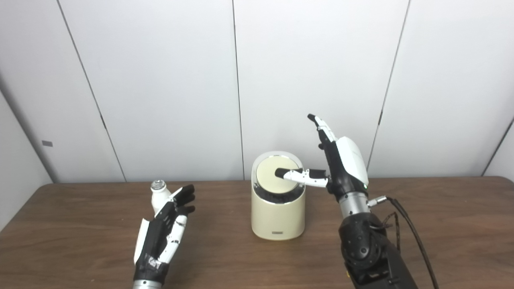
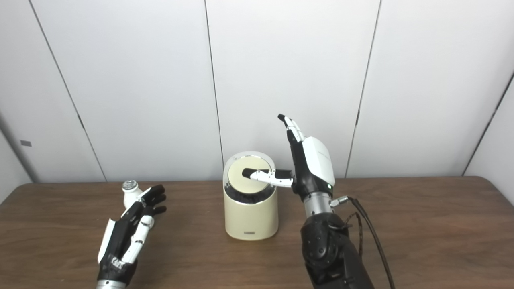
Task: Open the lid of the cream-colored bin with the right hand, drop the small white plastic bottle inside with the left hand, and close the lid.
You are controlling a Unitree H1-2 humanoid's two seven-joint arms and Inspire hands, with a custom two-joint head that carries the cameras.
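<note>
Bin (image 1: 277, 208) mid-table; open right hand (image 1: 341, 168) thumb over tilted lid (image 1: 277, 176); open left hand (image 1: 164, 233) beside bottle (image 1: 159, 194).

Bright, even overhead light, soft shadows, slightly soft focus, and no strong glare.

No text, brand, number or sign is showing clearly enough to be read anywhere in either view. A small rectangular plate (image 1: 277, 232) is sitting low on the front wall of the cream-colored bin (image 1: 277, 212), but whatever is printed on it is too small and blurred to make out. A small grey tag (image 1: 47, 143) is sticking to the wall panel at far left, and it is likewise showing no legible marks.
</note>
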